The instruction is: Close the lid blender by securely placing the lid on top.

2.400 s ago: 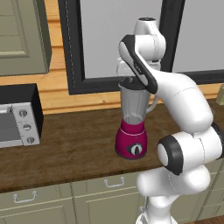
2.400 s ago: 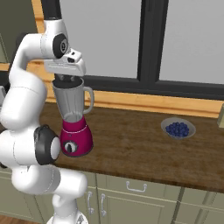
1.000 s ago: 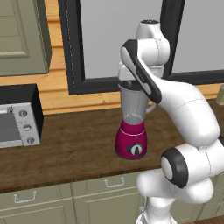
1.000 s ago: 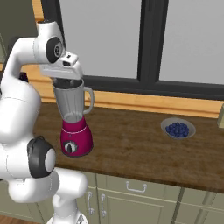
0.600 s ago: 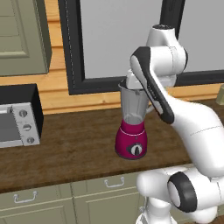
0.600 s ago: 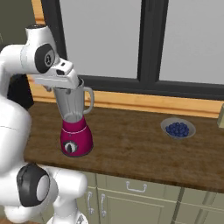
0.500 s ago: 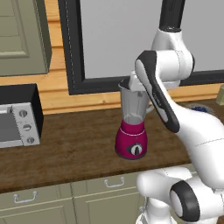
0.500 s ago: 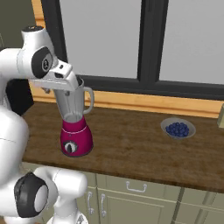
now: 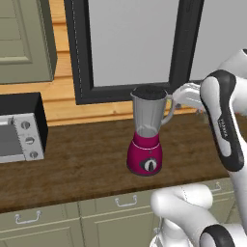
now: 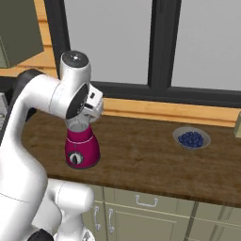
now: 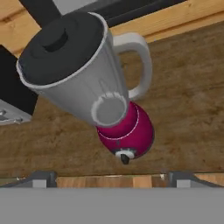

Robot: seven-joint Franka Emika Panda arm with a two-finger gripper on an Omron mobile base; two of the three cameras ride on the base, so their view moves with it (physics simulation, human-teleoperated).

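We saw the lid (image 11: pixel 59 48) seated in the blender (image 11: pixel 94 94) rim, handle at 3 o'clock. Our end effector (image 11: pixel 109 177) stood spread (gripping nothing), presumably since the cap needed no support.

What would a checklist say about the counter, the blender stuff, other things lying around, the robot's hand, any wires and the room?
surface: brown wooden counter.
job's things: blender upright; dark lid sits in the jar's rim.
clutter: bowl of blueberries; toaster oven.
grippers: gripper open, holding nothing, off the lid.
cables: nothing seen.
surroundings: dark-framed window, wood wall, green cabinets.
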